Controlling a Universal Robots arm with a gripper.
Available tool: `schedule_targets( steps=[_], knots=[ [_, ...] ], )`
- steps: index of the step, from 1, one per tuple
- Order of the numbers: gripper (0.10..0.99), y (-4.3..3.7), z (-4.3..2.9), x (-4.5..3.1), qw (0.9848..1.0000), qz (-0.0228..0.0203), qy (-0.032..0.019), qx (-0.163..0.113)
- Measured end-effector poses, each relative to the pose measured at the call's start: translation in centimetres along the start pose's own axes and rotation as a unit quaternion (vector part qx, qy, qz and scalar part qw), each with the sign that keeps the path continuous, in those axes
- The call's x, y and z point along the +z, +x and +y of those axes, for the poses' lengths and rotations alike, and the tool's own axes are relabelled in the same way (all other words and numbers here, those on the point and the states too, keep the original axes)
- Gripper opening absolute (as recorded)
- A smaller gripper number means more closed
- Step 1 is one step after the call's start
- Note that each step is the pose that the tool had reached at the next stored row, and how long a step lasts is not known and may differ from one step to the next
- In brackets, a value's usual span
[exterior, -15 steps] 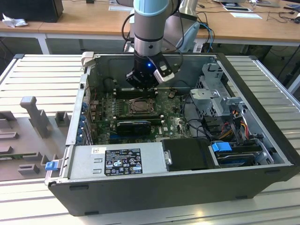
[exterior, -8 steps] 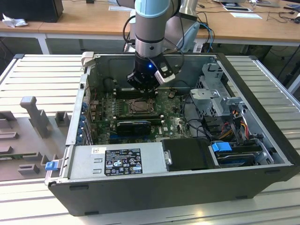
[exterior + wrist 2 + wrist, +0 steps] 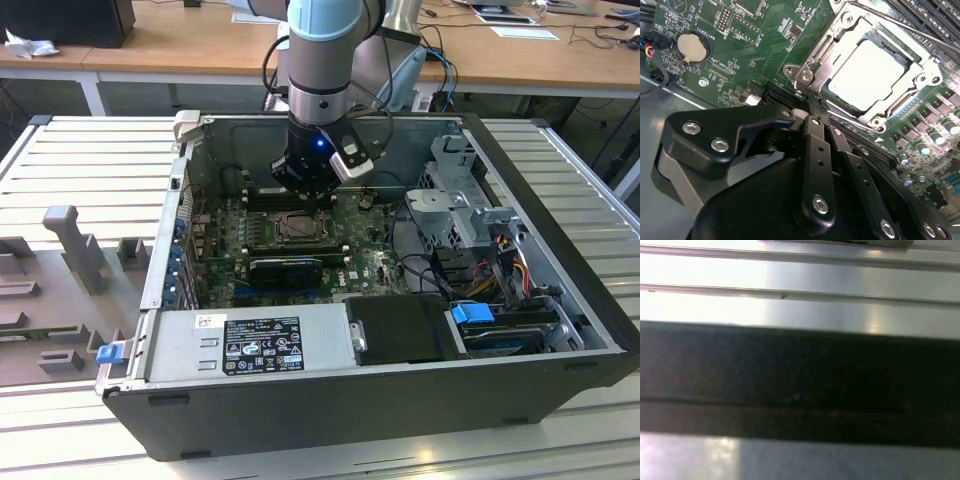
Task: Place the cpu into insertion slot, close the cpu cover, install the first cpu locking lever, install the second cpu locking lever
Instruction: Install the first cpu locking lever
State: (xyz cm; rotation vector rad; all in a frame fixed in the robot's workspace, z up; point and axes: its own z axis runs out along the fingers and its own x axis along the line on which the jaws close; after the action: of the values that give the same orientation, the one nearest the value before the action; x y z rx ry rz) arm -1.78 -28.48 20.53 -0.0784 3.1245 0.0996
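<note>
The cpu (image 3: 870,75) lies flat in the insertion slot (image 3: 297,228), its pale metal top showing through the window of the cpu cover (image 3: 920,85). The cover's metal frame lies down over the chip's edges. A thin lever rod (image 3: 900,25) runs along the socket's far side. My gripper (image 3: 816,106) is shut, its two black fingers (image 3: 812,135) pressed together, with the tips just off one corner of the socket frame. I cannot tell whether the tips touch the frame. In the exterior view the gripper (image 3: 305,192) hangs low inside the open computer case, just behind the socket.
A coin battery (image 3: 690,46) and a long black card slot (image 3: 860,145) flank the fingers. Memory slots (image 3: 932,15) lie beyond the socket. A black block (image 3: 285,268), the power supply (image 3: 250,345), the drive cage (image 3: 460,195) and cables (image 3: 500,265) crowd the case. Case wall (image 3: 800,385).
</note>
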Motion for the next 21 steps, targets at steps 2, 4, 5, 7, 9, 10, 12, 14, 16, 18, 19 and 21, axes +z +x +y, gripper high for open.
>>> schedule_targets(
  steps=[2,4,5,7,9,10,12,14,16,18,19,21],
  knots=[
    [0.106,0.0,0.0,0.03,1.0,0.0001,0.0019,0.0],
    [0.106,0.0,-0.01,0.11,1.0,0.0004,0.0055,0.0],
    [0.106,0.0,-0.01,0.16,1.0,0.0004,0.007,0.0],
    [0.106,0.0,-0.01,0.27,1.0,0.0004,0.0083,0.0],
    [0.106,0.0,-0.03,0.36,1.0,0.0005,0.0081,0.0],
    [0.106,0.0,-0.04,0.38,1.0,0.0005,0.0066,0.0],
    [0.106,-0.01,-0.04,0.47,1.0,0.0002,0.0012,0.0],
    [0.106,-0.04,0.01,0.24,1.0,-0.0005,-0.0017,0.0],
    [0.106,-0.03,0.02,-0.42,1.0,0.0,-0.001,0.0],
    [0.106,-0.05,0.09,-1.46,1.0,0.0002,0.0007,0.0],
    [0.106,-0.05,0.09,-1.45,1.0,0.0,0.0005,0.0],
    [0.106,-0.04,-0.02,-1.47,1.0,0.0001,0.0007,0.0]
  ],
)
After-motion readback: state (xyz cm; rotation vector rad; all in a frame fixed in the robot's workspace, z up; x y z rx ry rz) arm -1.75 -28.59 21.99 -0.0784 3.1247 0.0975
